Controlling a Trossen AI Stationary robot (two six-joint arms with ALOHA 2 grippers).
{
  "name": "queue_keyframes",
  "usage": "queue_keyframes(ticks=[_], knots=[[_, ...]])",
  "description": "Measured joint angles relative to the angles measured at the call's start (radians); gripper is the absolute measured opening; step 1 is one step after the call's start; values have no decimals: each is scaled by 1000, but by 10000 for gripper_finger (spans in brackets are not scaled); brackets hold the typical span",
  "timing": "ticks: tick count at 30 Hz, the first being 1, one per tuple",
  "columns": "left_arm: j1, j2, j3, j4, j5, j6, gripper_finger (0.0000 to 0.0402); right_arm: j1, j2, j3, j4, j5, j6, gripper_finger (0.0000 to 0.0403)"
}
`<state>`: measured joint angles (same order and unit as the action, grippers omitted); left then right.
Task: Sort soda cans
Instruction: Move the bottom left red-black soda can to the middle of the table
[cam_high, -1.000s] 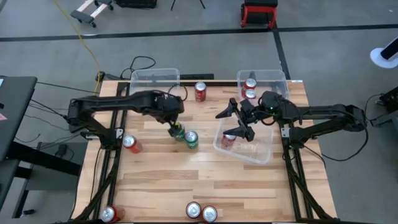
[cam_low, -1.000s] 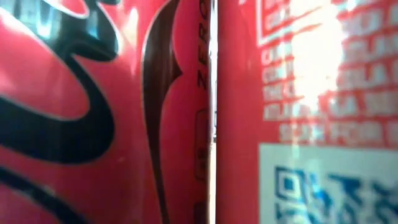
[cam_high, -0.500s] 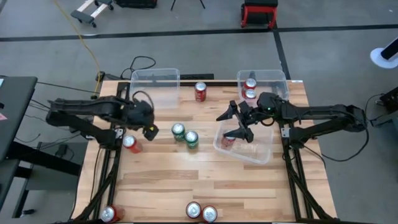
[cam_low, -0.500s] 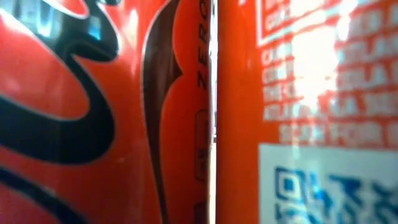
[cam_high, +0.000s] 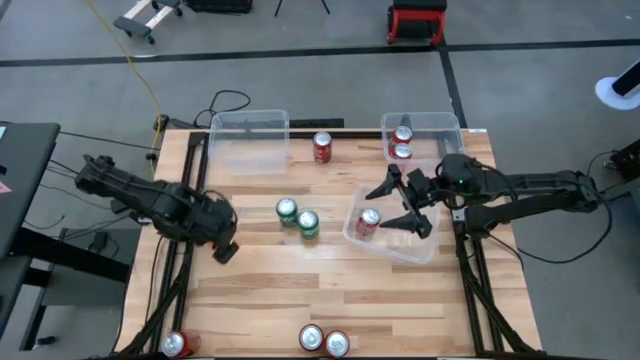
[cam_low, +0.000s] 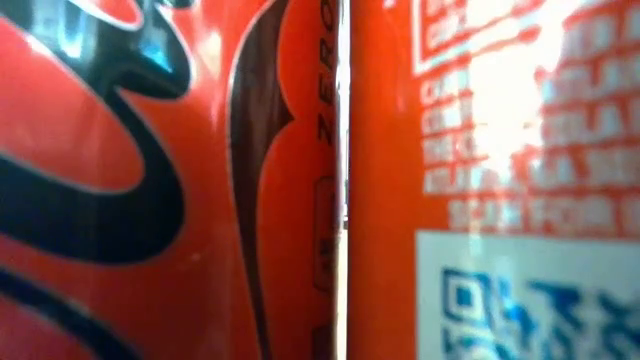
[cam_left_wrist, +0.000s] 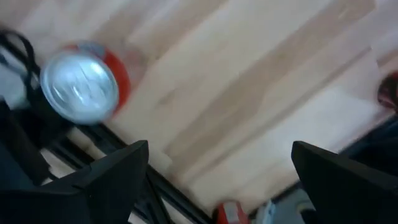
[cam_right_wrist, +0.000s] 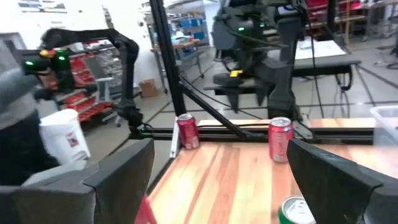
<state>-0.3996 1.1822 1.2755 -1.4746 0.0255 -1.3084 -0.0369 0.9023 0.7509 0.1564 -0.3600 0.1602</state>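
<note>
- Fingers on both arms stand spread and empty: my left gripper hangs over the table's left edge, above a red can that its wrist view shows top-up below it; my right gripper sits over the tilted clear bin, just beside the red can standing inside it.
- Nearest the front edge, two red cans stand side by side, with another at the left corner. Pressed against the low camera, their labels fill it: I read "ZERO" and see a QR code; the rest is too smeared.
- Mid-table, two green cans stand touching.
- Farther back, one red can stands between the two far bins, and two more sit in the right one.
- I judge we are between picks: the left needs to move on to the can at the front left corner and close.
</note>
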Motion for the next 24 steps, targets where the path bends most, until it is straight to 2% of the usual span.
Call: queue_keyframes(ticks=[4, 8, 16, 20, 24], knots=[[-92, 0, 0, 33, 83, -116, 391, 0, 3, 0, 0, 26, -6, 385], [-201, 14, 0, 146, 200, -237, 391, -5, 7, 0, -3, 27, -4, 385], [-394, 113, 0, 289, 221, -425, 385, -5, 21, 1, 6, 27, -4, 385], [-472, 198, 0, 291, 302, -449, 346, -5, 21, 1, 22, 27, -2, 385], [-526, 274, 0, 335, 390, -451, 271, -1, 21, 1, 54, 27, 17, 385]])
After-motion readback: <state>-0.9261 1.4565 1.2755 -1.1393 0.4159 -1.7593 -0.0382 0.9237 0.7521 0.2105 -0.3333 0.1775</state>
